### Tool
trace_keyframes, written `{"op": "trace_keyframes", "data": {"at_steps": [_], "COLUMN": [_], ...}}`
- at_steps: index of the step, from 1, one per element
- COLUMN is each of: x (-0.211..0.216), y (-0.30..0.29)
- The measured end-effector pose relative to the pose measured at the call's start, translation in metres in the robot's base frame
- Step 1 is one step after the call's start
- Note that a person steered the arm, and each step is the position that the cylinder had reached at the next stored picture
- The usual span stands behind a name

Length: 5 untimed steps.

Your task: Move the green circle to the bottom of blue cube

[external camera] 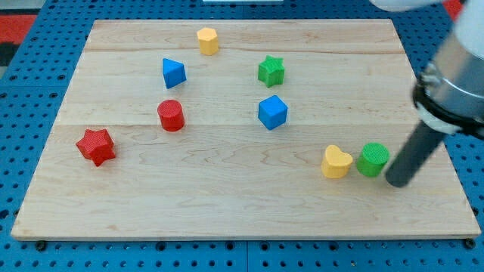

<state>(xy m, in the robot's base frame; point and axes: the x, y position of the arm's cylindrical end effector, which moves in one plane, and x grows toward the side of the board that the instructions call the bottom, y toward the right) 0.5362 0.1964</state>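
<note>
Camera view: my tip [396,182], a smooth dark rod with no jaws, touches the ribbed green circle [373,159] from the right; the faceted blue cube [273,112] sits near the middle of the pale wood

Light: bright, even, from overhead.
Shadows: short and soft under each block.
Glare: none on the wooden board [227,196].
Focus: blocks sharp; arm body above my tip [396,181] blurred.

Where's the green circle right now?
The green circle block sits at the wooden board's lower right, between the yellow heart block on its left and my tip.
</note>
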Motion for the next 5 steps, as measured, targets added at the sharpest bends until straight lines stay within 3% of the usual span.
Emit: {"op": "trace_keyframes", "data": {"at_steps": [2, 3, 5], "x": [-0.066, -0.084, -0.032], "y": [-0.026, -0.081, -0.11]}}
